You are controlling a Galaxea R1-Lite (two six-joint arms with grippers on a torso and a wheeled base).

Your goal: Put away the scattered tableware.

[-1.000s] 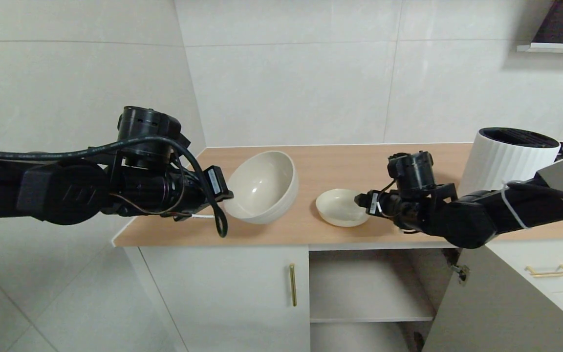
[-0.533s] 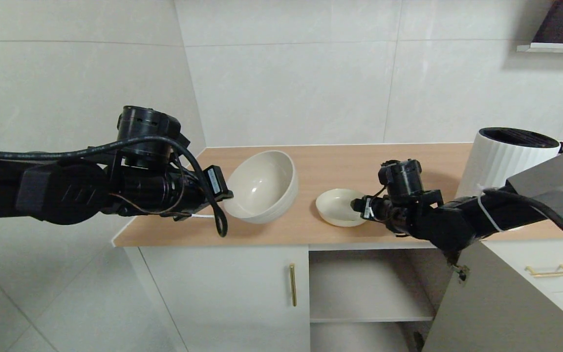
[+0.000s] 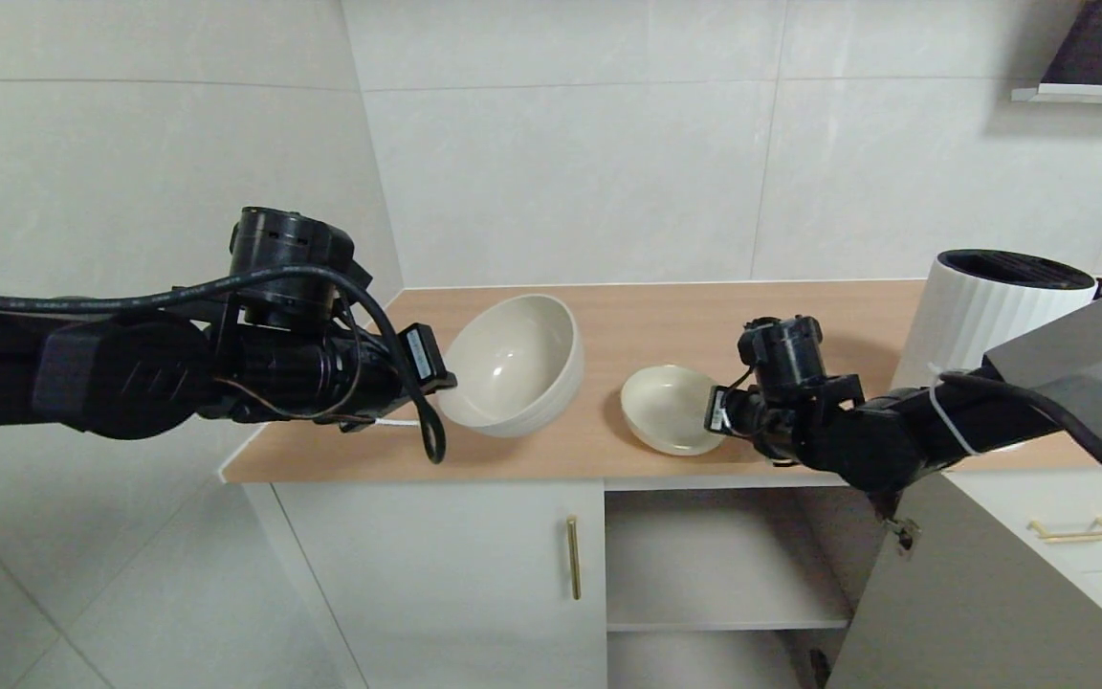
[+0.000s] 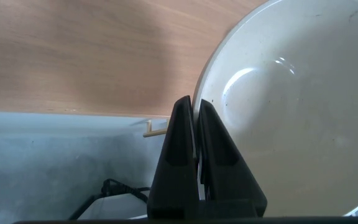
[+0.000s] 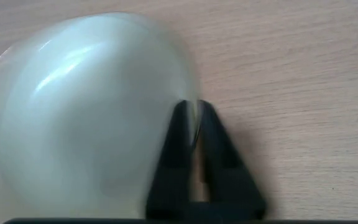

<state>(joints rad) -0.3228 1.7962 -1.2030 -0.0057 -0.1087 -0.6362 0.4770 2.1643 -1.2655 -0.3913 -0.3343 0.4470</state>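
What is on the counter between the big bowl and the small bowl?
Nothing. In the head view, only bare wooden counter separates the big bowl from the small bowl.

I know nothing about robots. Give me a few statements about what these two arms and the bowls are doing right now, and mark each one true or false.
1. The left gripper is shut on the rim of the big bowl. True.
2. The right gripper hangs open, touching nothing. False: it is shut on the rim of the small bowl.
3. A white ribbed canister stands on the counter, on the robot's right. True.
4. The big bowl sits flat, mouth facing up. False: it is tipped on its side, its mouth turned toward the left gripper.
5. Everything under the counter is closed up. False: a door stands open, baring a shelf.
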